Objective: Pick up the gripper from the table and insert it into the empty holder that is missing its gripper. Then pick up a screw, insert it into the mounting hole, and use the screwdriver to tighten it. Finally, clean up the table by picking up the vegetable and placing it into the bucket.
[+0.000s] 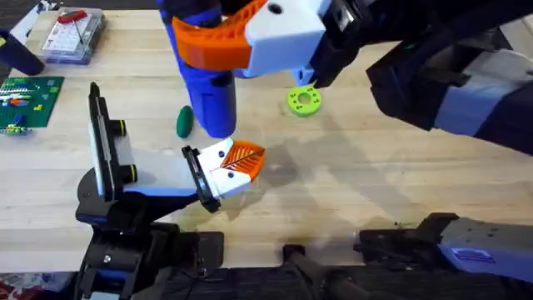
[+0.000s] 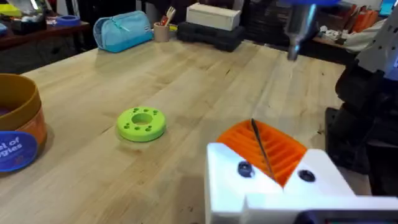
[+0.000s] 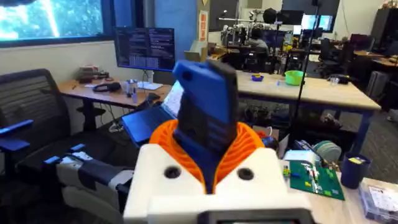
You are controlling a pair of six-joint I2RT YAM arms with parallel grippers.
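From overhead, the right gripper (image 1: pixel 229 37) is high under the camera, its orange pads clamped round the blue barrel of the screwdriver (image 1: pixel 210 104), which hangs bit-down. The left gripper (image 1: pixel 236 161) rests low on the table with that bit out ahead of it, and its fingers seem to be together with nothing thick between them. Just beside the screwdriver's lower end lies the vegetable (image 1: pixel 184 121), dark green and smooth; I'd guess it's light, a bit slippery, best pinched across its narrow middle. The lime disc (image 1: pixel 304 101) sits on the far side of the barrel.

Left wrist view now: the pads (image 2: pixel 273 146) look pressed together, with a thin dark line along the seam, and I can't say what that is. The screwdriver's metal tip (image 2: pixel 292 46) hovers beyond them. Off past the disc stands the bucket (image 2: pixel 18 127), orange-brown with a blue band; its inside is cut off, so contents unknown.

Right wrist view: the screwdriver's body (image 3: pixel 202 121) is seated deep between the ribbed pads. It reads as rigid, hard plastic and top-heavy, so a mid-barrel hold suits it.
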